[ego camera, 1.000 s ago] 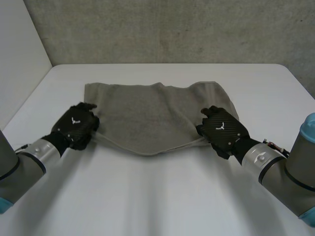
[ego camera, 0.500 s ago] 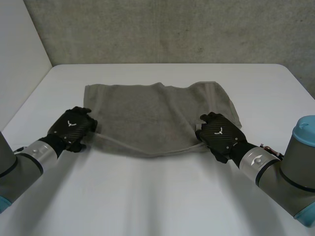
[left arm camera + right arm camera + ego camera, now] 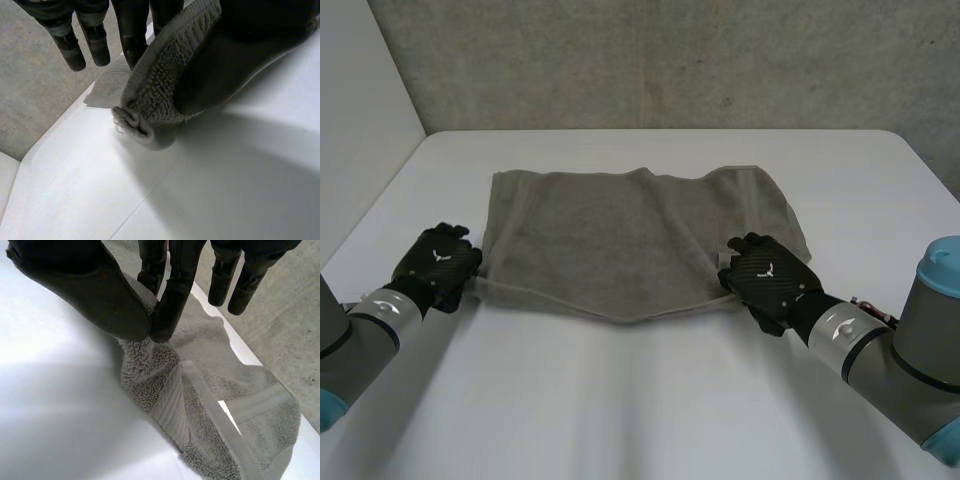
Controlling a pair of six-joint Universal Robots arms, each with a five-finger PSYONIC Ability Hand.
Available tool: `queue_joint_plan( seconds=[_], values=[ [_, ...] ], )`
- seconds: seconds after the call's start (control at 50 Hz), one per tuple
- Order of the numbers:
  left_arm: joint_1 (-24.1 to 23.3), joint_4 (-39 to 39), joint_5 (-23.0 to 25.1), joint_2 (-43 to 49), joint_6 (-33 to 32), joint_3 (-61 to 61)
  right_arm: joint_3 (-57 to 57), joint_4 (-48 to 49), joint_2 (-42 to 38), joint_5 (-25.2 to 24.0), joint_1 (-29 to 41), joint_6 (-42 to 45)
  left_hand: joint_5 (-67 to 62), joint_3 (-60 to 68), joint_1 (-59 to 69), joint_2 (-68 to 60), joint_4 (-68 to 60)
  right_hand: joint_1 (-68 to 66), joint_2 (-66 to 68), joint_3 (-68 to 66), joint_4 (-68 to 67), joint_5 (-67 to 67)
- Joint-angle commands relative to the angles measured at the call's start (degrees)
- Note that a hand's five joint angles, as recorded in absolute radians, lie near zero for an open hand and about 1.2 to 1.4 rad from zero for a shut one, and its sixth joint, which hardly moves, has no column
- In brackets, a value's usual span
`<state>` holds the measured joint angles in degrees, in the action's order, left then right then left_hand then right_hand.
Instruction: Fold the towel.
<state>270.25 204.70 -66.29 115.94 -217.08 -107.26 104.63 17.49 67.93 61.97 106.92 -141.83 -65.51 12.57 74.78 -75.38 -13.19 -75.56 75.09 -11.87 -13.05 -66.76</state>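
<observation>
Left side: the left robot hand (image 3: 438, 265) sits low over the bench (image 3: 650, 400) at the near-left corner of the towel (image 3: 635, 235). In its wrist view the corner is nipped between thumb and one finger, while the other fingers (image 3: 67, 42) hang straight and free.

Middle: the towel lies spread across the centre of the bench, its far edge flat. The near edge runs from one hand to the other and dips in a shallow V between them.

Right side: the right robot hand (image 3: 770, 275) is at the near-right corner. Its wrist view shows thumb and one finger pressed together on a bunched bit of cloth, the remaining fingers loose above it.

Handling: grey terry cloth, looking soft, light and limp. It will likely sag wherever it is unsupported, and the looped pile should give good grip rather than slip. Nothing fragile here.

Where to hold: the corners at the hemmed edge seem best, since the hem is the firmest part, and both hands are there now. A matched hold at both corners should help the fold line stay straight, whereas uneven tension could skew it.
</observation>
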Motion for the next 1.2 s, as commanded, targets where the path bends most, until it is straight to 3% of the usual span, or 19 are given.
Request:
queue_joint_plan(
  seconds=[0.02, 0.04, 0.06, 0.08, 0.14, 0.28, 0.42, 0.58, 0.62, 0.66, 0.98, 1.2],
  values=[
    [-0.51, -1.06, 0.1, -0.98, -0.1, -0.23, -0.04, -0.62, 0.18, 0.08, 0.13, -0.12, -4.49, -2.57, 5.22, -4.62, 3.19, 14.17, -13.7, 1.87, 3.05, 15.37],
    [-0.43, -1.06, 0.1, -1.24, -0.1, -0.23, -0.3, -0.7, 0.44, 0.08, 0.21, -0.55, -4.49, -2.57, 5.22, -4.62, 3.19, 36.32, -35.85, 1.87, 3.05, 37.52],
    [-0.42, -1.06, 0.1, -1.24, -0.1, -0.23, -0.31, -0.7, 0.44, 0.08, 0.21, -0.56, -4.49, -2.57, 5.22, -4.62, 3.19, 36.54, -36.07, 1.87, 3.05, 37.74],
    [-0.42, -1.06, 0.1, -1.59, -0.1, -0.23, -0.83, -0.79, 0.97, 0.25, 0.13, -1.86, -4.49, -2.57, 5.22, -4.62, 3.19, 49.86, -49.4, 1.87, 3.05, 51.06],
    [-0.25, -1.15, 0.19, -3.0, -0.01, -0.41, -3.1, -1.67, 2.11, 0.52, -0.22, -5.72, -4.49, -2.57, 5.22, -4.62, 3.19, 58.39, -57.92, 1.87, 3.05, 59.59],
    [-0.07, -1.41, 0.19, -3.88, 0.25, -0.41, -11.0, -6.48, 1.33, 0.34, -4.61, -8.21, -4.49, -2.57, 5.22, -4.62, 3.19, 64.62, -64.15, 1.87, 3.05, 65.82],
    [0.01, -1.5, 0.28, -3.97, 0.43, -0.49, -16.92, -11.6, -1.49, -0.62, -4.44, -5.21, -4.49, -2.57, 5.22, -4.62, 3.19, 62.44, -61.98, 1.87, 3.05, 63.65],
    [-0.34, -1.5, 0.28, -3.97, 0.34, -0.85, -25.97, -17.4, -10.37, -0.89, -1.19, 2.52, -4.49, -2.57, 5.22, -4.62, 3.19, 61.44, -60.97, 1.87, 3.05, 62.64],
    [-0.34, -1.5, 0.28, -3.97, 0.34, -0.93, -27.11, -19.6, -12.12, -0.97, -0.84, 5.25, -4.49, -2.57, 5.22, -4.62, 3.19, 60.76, -60.3, 1.87, 3.05, 61.96],
    [-0.34, -1.5, 0.28, -3.97, 0.34, -0.93, -27.73, -22.84, -14.4, -0.8, 0.56, 13.46, -4.49, -2.57, 5.22, -4.62, 3.19, 60.6, -60.13, 1.87, 3.05, 61.8],
    [-0.42, -1.5, 0.46, -3.88, 0.34, -1.02, -29.93, -28.3, -18.98, 1.74, 1.36, 24.75, -4.49, -2.57, 5.22, -4.62, 3.19, 53.21, -52.75, 1.87, 3.05, 54.41],
    [-0.51, -1.5, 0.46, -3.79, 0.25, -1.11, -25.45, -28.04, -15.03, 1.84, -0.57, 25.37, -4.49, -2.57, 5.22, -4.62, 3.19, 49.83, -49.36, 1.87, 3.05, 51.03]
  ],
)
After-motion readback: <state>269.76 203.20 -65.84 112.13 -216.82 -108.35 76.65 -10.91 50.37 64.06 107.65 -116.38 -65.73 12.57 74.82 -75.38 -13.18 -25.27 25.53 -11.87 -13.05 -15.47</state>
